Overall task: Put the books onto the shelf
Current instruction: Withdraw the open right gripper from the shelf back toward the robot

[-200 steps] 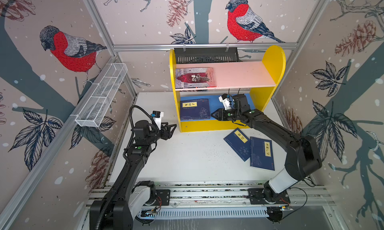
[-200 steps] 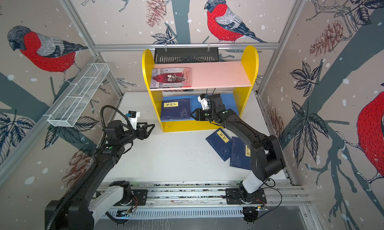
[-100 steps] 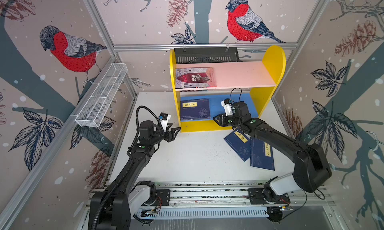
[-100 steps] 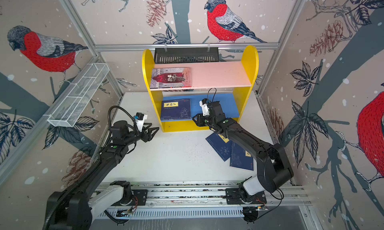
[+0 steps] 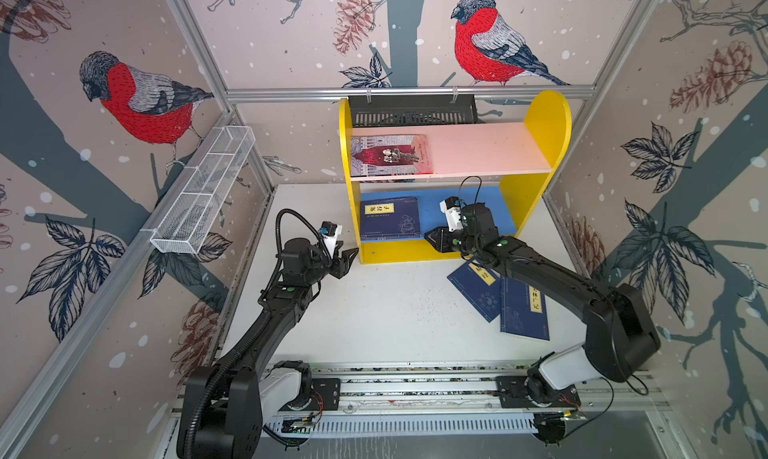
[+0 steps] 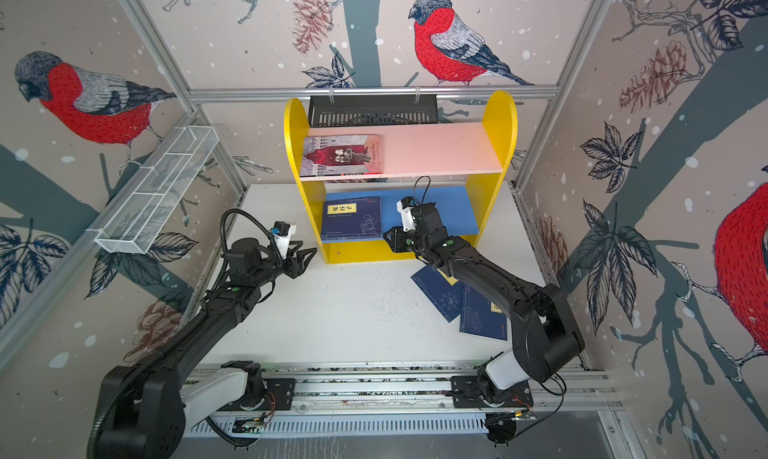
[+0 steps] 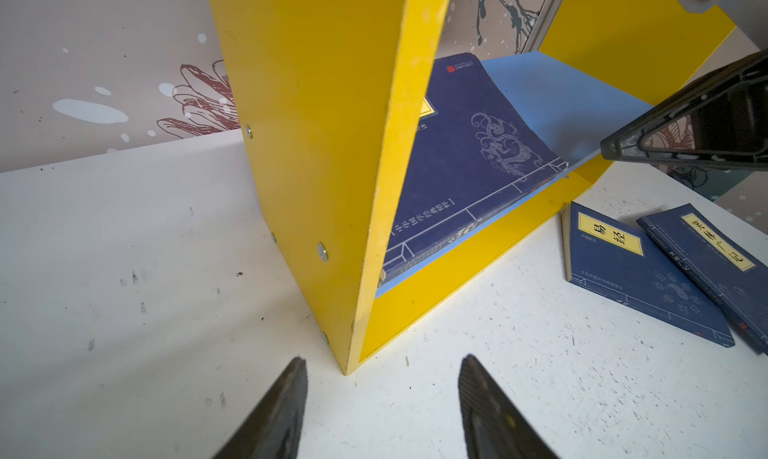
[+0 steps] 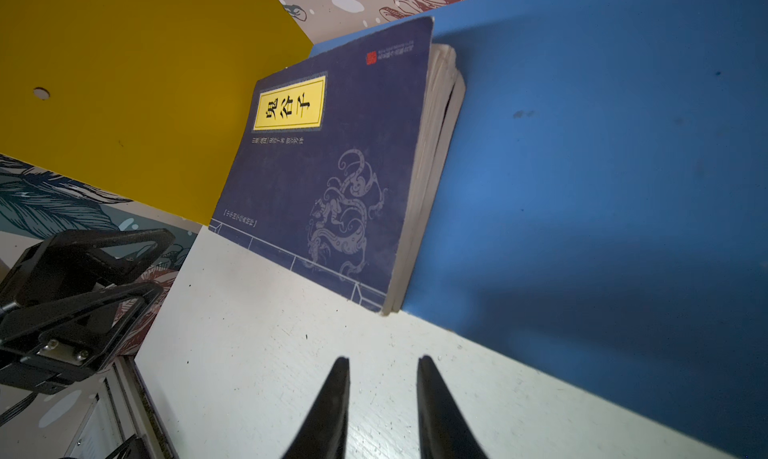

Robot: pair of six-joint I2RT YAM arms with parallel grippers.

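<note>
1. The two-tier yellow shelf unit with rounded side panels [image 5: 545, 124] is stood at the back of the white tabletop [image 5: 386, 315], with its open side faced toward the arms.
2. The thin paperback with a dark red and grey illustrated cover [image 5: 388, 155] is laid flat at the left end of the pink upper board [image 5: 478, 153].
3. A navy blue paperback with a yellow title label [image 5: 390, 219] is laid flat at the left end of the blue lower board [image 8: 602, 166], next to the left side panel and flush with the board's front edge. In the right wrist view a second page block seems to be stacked under it, but this cannot be confirmed.
4. Two more navy paperbacks are left on the tabletop, right of centre, just in front of the shelf: a tilted navy book [image 5: 476, 297] and a straighter navy book [image 5: 524, 315], overlapped along one edge. Both are partly covered by the right arm in both top views.
5. The left gripper [image 7: 384, 359] is held over the tabletop at the front corner of the shelf's left side panel. Its jaws are set well apart and nothing is gripped.
6. The right gripper [image 8: 383, 358] is held at the front edge of the lower board, just right of the shelved navy paperback. Its jaws are parted by a narrow gap and nothing is between them.
7. A white wire mesh basket [image 5: 203, 191] is hung on the left wall rail, and a black slotted tray [image 5: 411, 110] on the back rail behind the shelf.
</note>
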